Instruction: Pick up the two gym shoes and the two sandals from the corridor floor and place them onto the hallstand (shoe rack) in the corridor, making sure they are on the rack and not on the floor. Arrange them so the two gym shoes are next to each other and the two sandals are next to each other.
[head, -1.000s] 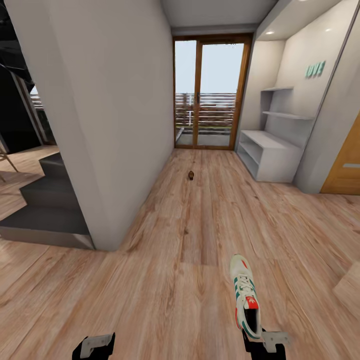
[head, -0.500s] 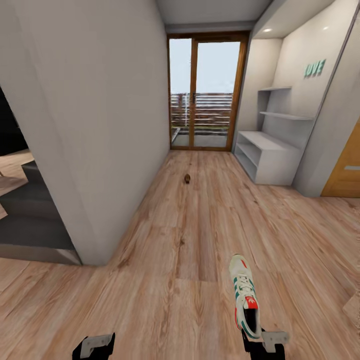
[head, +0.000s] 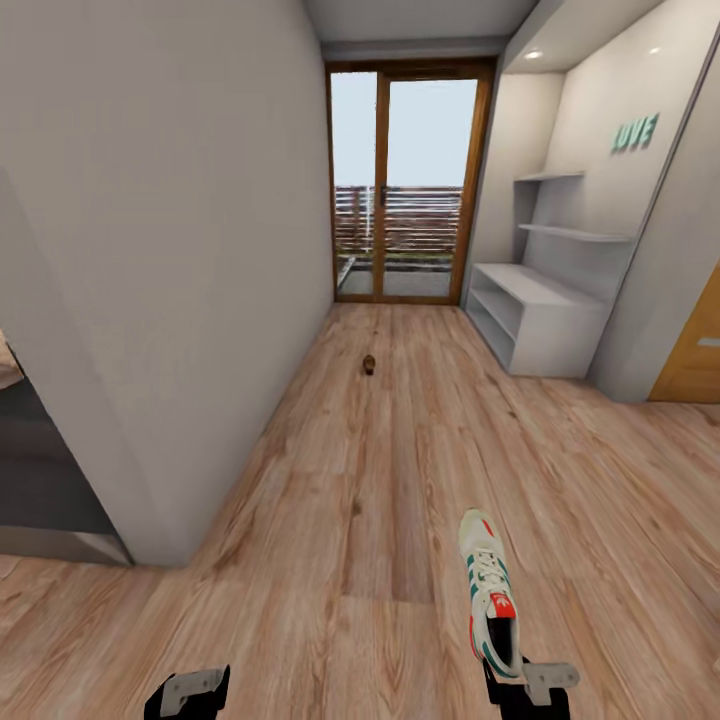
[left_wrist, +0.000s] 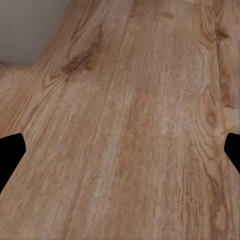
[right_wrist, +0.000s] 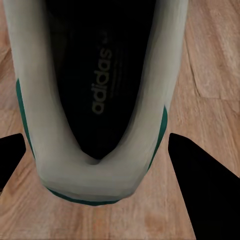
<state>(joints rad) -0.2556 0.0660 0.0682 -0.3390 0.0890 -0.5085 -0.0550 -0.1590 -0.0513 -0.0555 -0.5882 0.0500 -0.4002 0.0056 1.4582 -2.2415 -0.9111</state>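
The robot looks down a long hallway. The corridor floor (head: 400, 440) is light brown wood planks.

One gym shoe (head: 490, 594) is at the bottom right of the head view. It is white with green stripes and a red-orange tag on the tongue. Its toe points away from the robot, toward the far end of the hall. The right gripper (head: 527, 688) is at the shoe's heel. In the right wrist view the shoe (right_wrist: 100, 95) sits between the two dark fingers (right_wrist: 205, 190), and the dark inside with white letters can be seen. The fingers are spread about as wide as the heel — one on each side — and they hold the shoe off the floor.

The left gripper (head: 187, 692) is at the bottom left of the head view. In the left wrist view its fingers (left_wrist: 10, 152) are spread far apart, with nothing between them but floor (left_wrist: 125, 125).

The hallstand (head: 535, 315) stands far ahead on the right side, against the wall. It is pale grey, with a low bench, open shelves below and two stepped shelves above.

A small brown thing (head: 369, 365) lies on the floor in the middle of the hall, well away from the shoe — too small to tell what it is. At the far end is a glass door (head: 405, 185) with a wood frame. A grey wall (head: 160, 250) runs along the left.
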